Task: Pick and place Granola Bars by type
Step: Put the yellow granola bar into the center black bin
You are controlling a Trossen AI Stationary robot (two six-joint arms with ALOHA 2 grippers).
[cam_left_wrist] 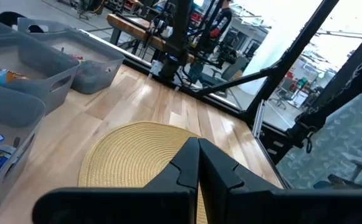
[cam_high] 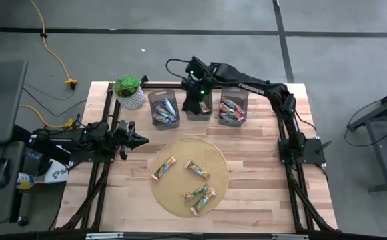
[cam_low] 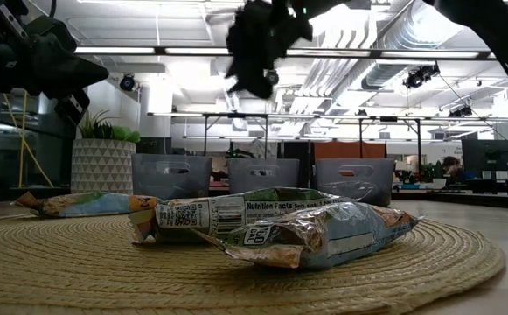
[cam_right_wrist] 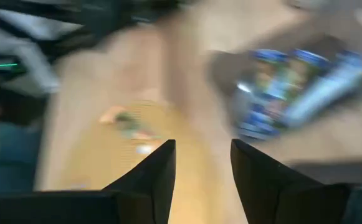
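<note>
Four crinkly foil granola bars [cam_high: 164, 168] on round woven straw mat [cam_high: 180, 148] near bench's front edge, right gripper [cam_high: 194, 100] fingers apart and empty above middle grey bin [cam_high: 192, 115] at back edge, left gripper [cam_high: 140, 140] fingers together, left edge.

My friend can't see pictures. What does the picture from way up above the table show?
Four granola bars lie on a round woven mat on a wooden table. Behind it stand three grey bins and a potted plant. The right gripper, open and empty, hovers over the middle bin; the left gripper, shut, waits beside the mat.
</note>
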